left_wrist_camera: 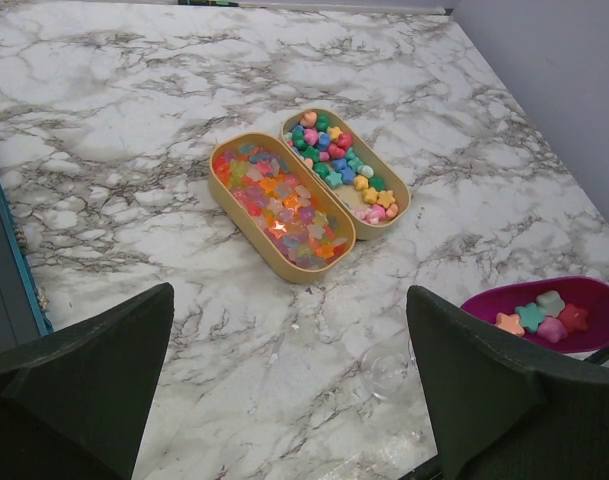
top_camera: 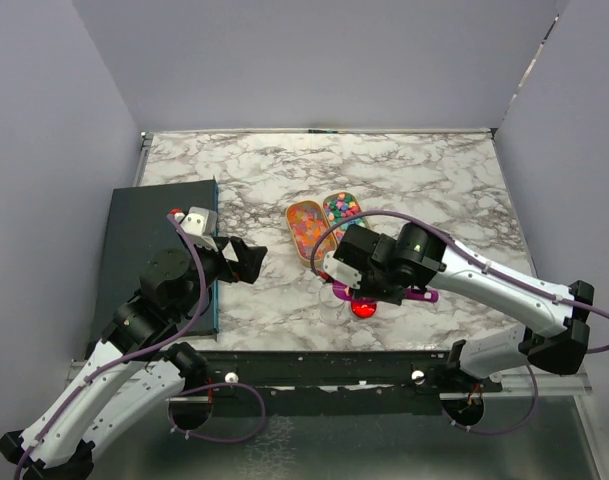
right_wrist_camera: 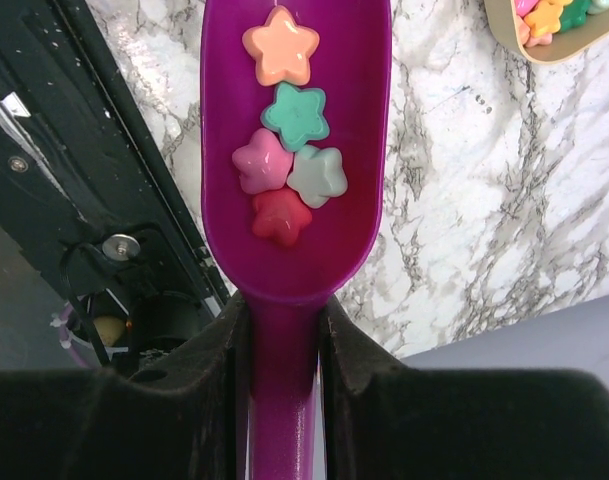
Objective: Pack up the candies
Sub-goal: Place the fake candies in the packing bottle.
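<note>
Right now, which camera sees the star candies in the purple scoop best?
The right wrist view: five star candies lie close-up in the purple scoop. The left wrist view shows them small at its edge. The top view shows only bits of scoop; the right arm covers them.

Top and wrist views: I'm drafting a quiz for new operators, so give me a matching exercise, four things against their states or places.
Things:
1. purple scoop
2. left gripper
3. red lid
4. two tan trays

States or places:
a. close to the near edge of the table
b. side by side, mid-table
c. open, holding nothing
d. clamped in the right gripper, five candies inside

Pairs: 1-d, 2-c, 3-a, 4-b.
</note>
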You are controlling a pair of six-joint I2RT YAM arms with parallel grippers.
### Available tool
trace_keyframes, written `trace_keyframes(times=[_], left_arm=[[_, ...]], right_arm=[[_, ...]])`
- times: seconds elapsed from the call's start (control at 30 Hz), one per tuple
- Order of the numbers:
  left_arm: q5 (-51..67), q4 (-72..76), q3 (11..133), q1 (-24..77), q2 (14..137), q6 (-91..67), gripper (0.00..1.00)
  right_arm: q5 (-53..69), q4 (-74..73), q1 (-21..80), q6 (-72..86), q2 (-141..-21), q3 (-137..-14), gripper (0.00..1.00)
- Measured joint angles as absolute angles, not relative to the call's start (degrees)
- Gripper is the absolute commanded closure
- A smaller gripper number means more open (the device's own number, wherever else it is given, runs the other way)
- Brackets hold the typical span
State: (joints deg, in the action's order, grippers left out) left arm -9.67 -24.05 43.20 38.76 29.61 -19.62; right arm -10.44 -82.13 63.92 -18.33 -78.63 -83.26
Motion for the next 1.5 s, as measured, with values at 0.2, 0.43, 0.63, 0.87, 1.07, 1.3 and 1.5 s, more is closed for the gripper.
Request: trace_keyframes(times=[0.2,0.43,0.63,0.87,1.07,1.3,1.5], left_arm=[[-9.65,-24.05,43.2,38.74,29.61,-19.62,0.01],[-9.65,-24.01,43.2,38.74,29.41,-19.62,0.01],[-9.65,-23.92,43.2,38.76,29.41,-19.62,0.01],[-9.65,-23.81,43.2,38.74,29.41,-19.62,0.01],[-9.65,-23.68,43.2,38.74,29.41,-19.62,0.01],[-9.65,-23.68,43.2,38.74,29.41,-19.62,0.01],[-9.65,-23.68,43.2,38.76,29.41,-19.62,0.01]], right_arm=[[-12.73,-82.24,64.97,-18.04,-80.23,-83.35,0.99],[-14.92,-82.39,66.35,-18.04,-80.6,-83.35,1.0],[-16.29,-82.39,67.66,-18.04,-81.12,-83.35,1.0],[-18.17,-82.41,69.23,-18.06,-81.62,-83.35,0.99],[-19.35,-82.41,70.06,-18.44,-81.76,-83.35,1.0],[-21.26,-82.41,71.05,-19.64,-81.93,-83.35,0.99],[-22.17,-82.41,71.94,-20.86,-82.13,-83.35,1.0]])
